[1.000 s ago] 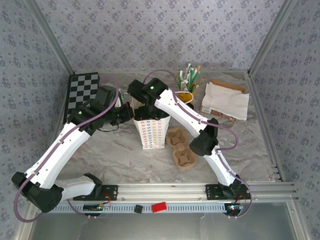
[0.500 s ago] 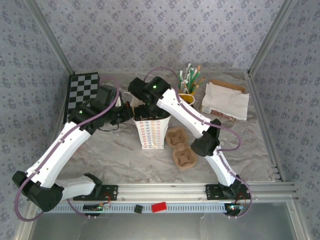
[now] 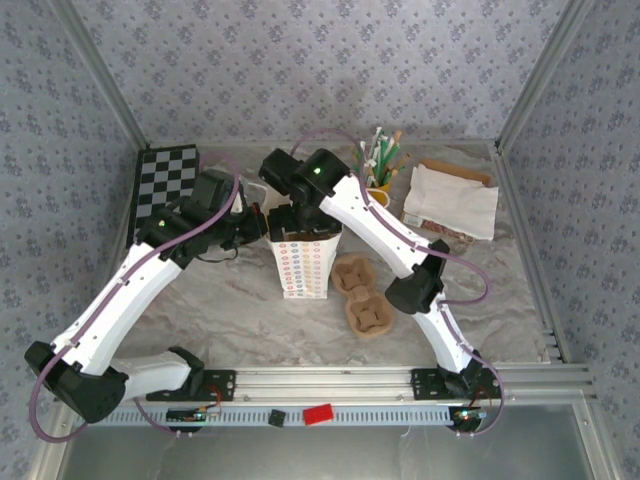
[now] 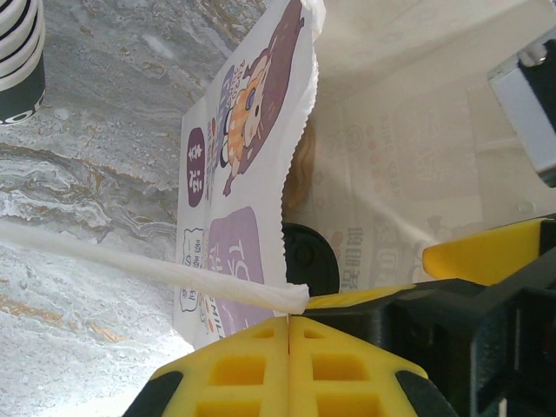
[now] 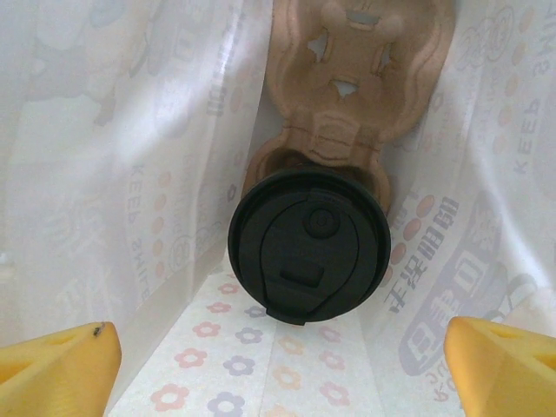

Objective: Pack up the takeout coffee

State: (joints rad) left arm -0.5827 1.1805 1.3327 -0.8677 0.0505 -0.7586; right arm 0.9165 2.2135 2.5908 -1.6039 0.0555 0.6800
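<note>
Right end effector (image 5: pixel 278 360): fingers wide apart, holding nothing and touching nothing. It points down into the mouth of the paper bag (image 3: pixel 303 268), which stands upright mid-worktop (image 3: pixel 250 310).

Left end effector (image 4: pixel 288 326): fingers pressed together, clamped on the bag's twisted white handle (image 4: pixel 148 263) at the bag's left side. The handle runs taut away from the fingers.

Takeout coffee (image 5: pixel 308 245): upright on the bag floor, near the middle, between the right fingers' line and clear of both.

Views:
- Top external gives the layout: both arms meet at the bag, and a tan cup carrier (image 3: pixel 361 297) lies on the worktop just right of it. The bag's inside is covered by the right wrist.
- Right wrist looks straight down on the black lid. A tan moulded shape sits beyond it; cannot tell whether it is inside the bag or showing through the thin paper.
- Left wrist catches an edge of the lid past the bag's open side, and a stack of cups (image 4: pixel 19 61) at the frame corner, cut off.

Cup body is hidden under the lid.
</note>
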